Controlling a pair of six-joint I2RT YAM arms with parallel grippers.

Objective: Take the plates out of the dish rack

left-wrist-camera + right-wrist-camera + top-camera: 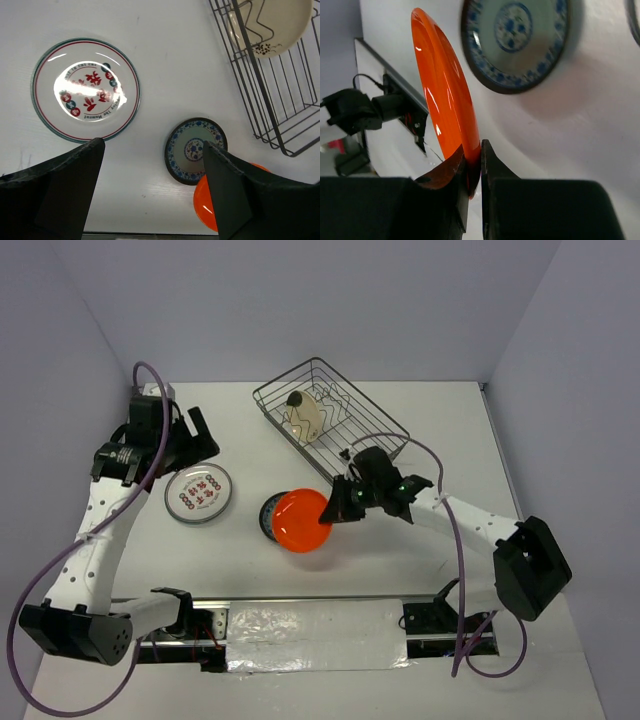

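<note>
Done so far: red-motif plate (198,493) and blue patterned plate (268,516) lie flat on the table, with the red one at the blue's 9 o'clock.
Right gripper (345,508): pinched onto the orange plate (302,521) by its rim, tilted over the blue's 3 o'clock edge.
Left gripper (200,435): wide open, holding nothing.
Left to do: one cream plate (305,418) stands in the dish rack (365,398), at 12 o'clock.

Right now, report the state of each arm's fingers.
Left fingers: open, holding nothing.
Right fingers: closed on the orange plate.
</note>
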